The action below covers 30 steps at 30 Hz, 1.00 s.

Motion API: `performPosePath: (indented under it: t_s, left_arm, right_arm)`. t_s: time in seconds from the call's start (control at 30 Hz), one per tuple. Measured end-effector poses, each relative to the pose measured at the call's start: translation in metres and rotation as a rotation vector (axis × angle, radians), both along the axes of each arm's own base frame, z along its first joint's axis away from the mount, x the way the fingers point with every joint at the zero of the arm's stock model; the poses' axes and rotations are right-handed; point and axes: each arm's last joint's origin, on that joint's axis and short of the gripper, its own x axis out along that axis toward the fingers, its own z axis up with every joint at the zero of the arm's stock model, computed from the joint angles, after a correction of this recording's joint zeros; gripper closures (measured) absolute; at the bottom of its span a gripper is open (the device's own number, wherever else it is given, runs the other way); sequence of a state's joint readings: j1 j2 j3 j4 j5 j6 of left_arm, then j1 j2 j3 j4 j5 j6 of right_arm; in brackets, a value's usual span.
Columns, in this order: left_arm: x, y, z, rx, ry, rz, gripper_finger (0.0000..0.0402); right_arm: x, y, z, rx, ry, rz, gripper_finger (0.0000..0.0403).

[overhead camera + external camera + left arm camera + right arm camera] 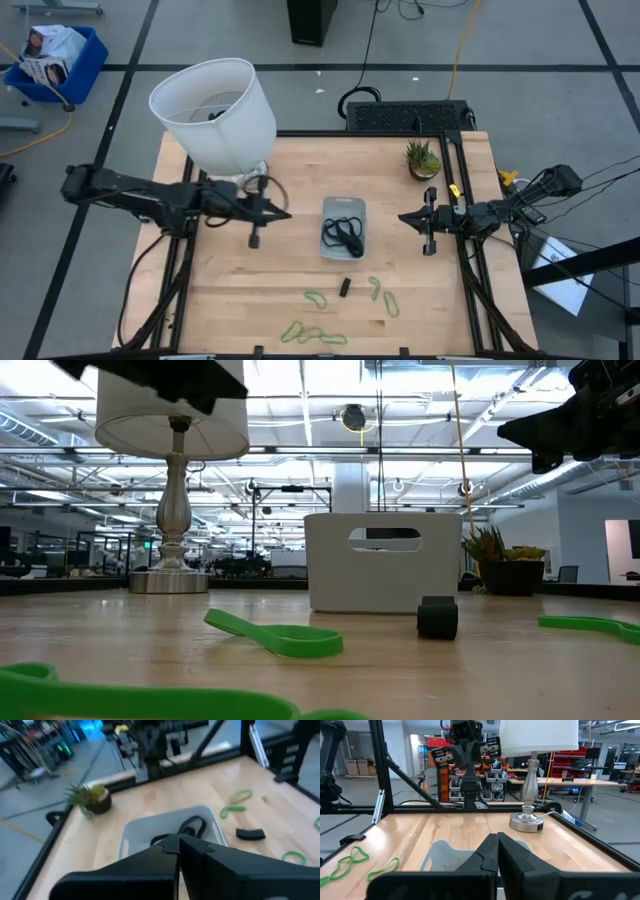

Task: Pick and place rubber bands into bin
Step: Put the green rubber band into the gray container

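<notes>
The white bin sits mid-table and holds black rubber bands; it also shows in the low view and in the left wrist view. Several light green rubber bands lie flat on the wood toward the near edge. My left gripper is shut and empty, above the table left of the bin. My right gripper is shut and empty, right of the bin.
A white-shaded lamp stands at the far left of the table. A small potted plant stands at the far right. A small black block lies near the green bands. A blue crate sits on the floor beyond the table.
</notes>
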<state>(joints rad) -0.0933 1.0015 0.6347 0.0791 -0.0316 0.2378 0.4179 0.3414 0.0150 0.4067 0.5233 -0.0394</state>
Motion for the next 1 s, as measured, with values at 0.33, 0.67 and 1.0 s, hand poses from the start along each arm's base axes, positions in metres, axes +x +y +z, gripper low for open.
performPosePath:
  t_s: [0.33,0.67,1.0]
  left_arm:
    - [-0.052,0.011,-0.037,-0.087,-0.210,0.027,0.0399]
    - [-0.080,0.004,-0.071,-0.075,-0.343,-0.013,0.0400]
    - [-0.087,0.005,-0.099,-0.115,-0.293,0.005,0.0400]
  right_arm:
    - [0.000,0.000,0.000,-0.002,0.000,0.000,0.0403]
    - [0.000,0.000,0.000,-0.007,0.002,0.000,0.0403]
    - [0.002,0.001,-0.003,-0.021,0.033,-0.001,0.0403]
